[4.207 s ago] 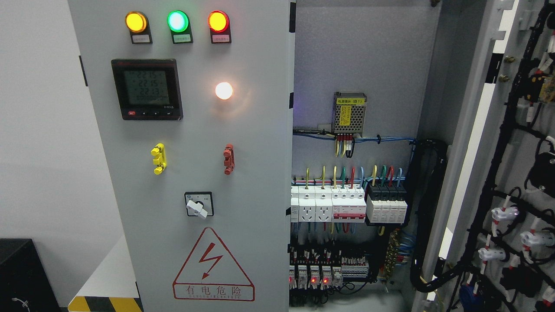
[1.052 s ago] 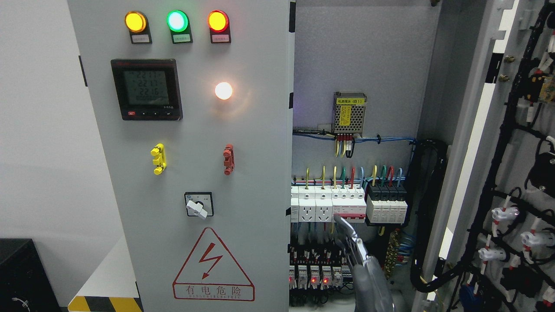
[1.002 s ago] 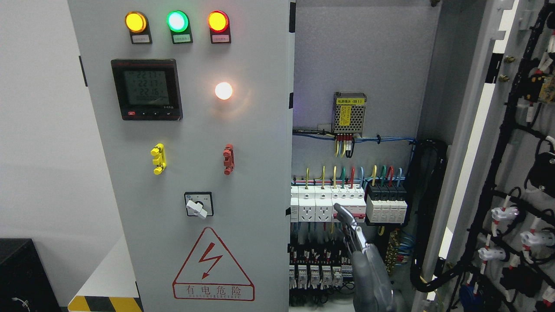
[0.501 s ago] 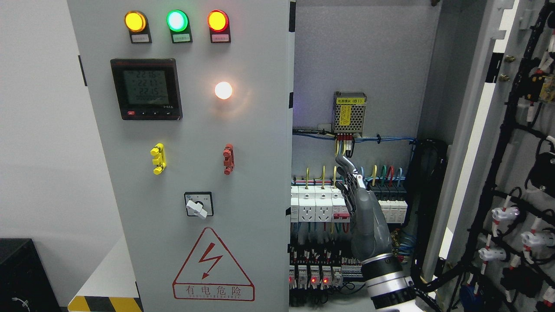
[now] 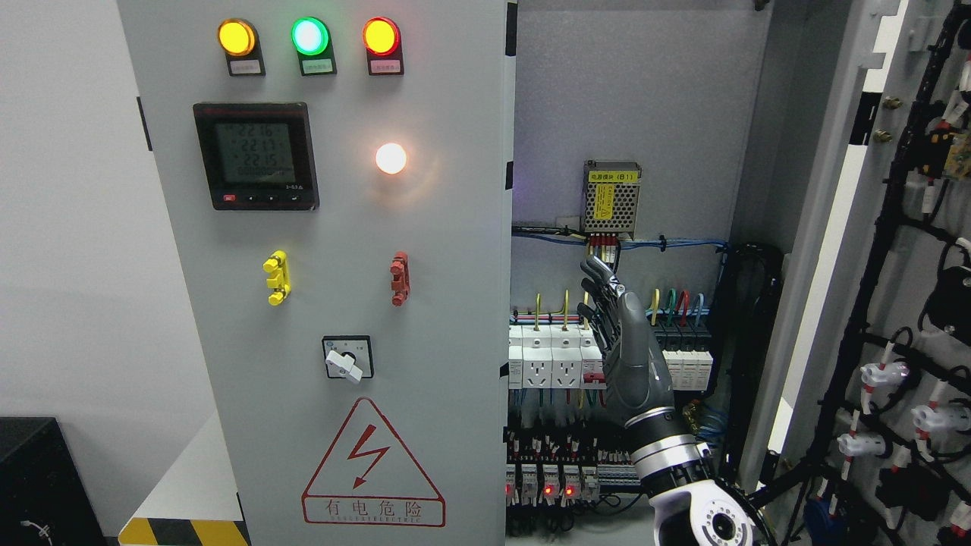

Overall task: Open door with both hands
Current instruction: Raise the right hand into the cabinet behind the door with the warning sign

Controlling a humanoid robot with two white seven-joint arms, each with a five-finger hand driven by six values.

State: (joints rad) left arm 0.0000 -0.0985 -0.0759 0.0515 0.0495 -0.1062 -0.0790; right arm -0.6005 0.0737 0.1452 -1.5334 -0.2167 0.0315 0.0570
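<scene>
The left cabinet door is grey, carries lamps, a meter and a warning triangle, and stands shut. The right door is swung wide, its wired inner side facing me at the far right. My right hand comes up from the bottom edge right of the middle. It is raised in the open half of the cabinet, in front of the row of breakers. Its fingers are straight and spread, holding nothing. It hovers a little to the right of the left door's free edge, apart from it.
Inside the cabinet are a mesh power supply, coloured wires and terminal blocks low down. A thick black cable bundle runs down the right wall. A black box and a hazard-striped floor edge lie at the lower left.
My right hand has risen into view from the bottom edge, climbing from below the breakers to in front of them. Its fingers have spread. Both doors are where they were.
</scene>
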